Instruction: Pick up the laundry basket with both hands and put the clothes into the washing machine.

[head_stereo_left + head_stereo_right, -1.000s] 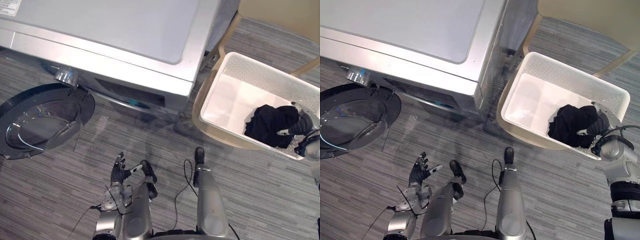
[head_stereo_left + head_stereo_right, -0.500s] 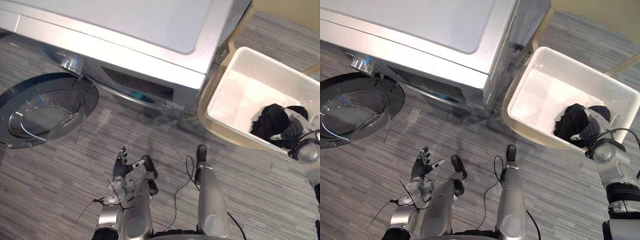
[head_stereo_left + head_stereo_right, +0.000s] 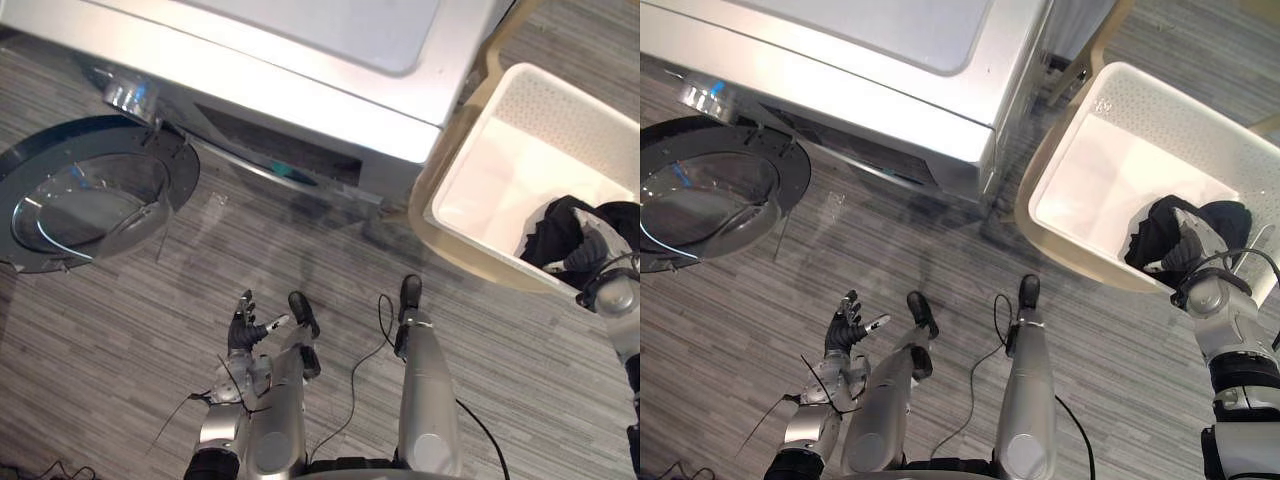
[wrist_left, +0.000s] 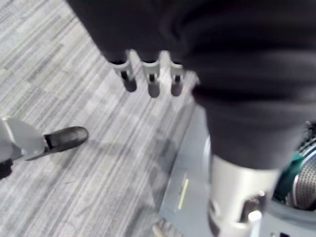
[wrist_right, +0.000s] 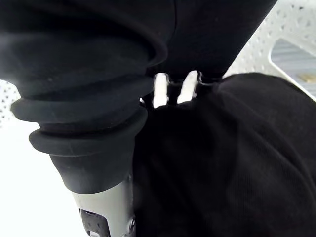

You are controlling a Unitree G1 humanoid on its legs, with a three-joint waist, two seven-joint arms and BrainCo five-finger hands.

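Clothes [image 5: 237, 163] look soft, light; best bunched mid-heap. Right hand [image 5: 159, 91] buried in them (grip: can't tell). Left hand [image 3: 243, 328] fingers spread, empty.

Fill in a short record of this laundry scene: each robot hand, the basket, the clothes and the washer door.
Left robot hand: open, holding nothing, over the floor
Right robot hand: down inside the basket, buried in the black clothes
Laundry basket: white, resting on a tan seat, not lifted
Black clothes: bunched at one end of the basket
Washing machine door: swung open
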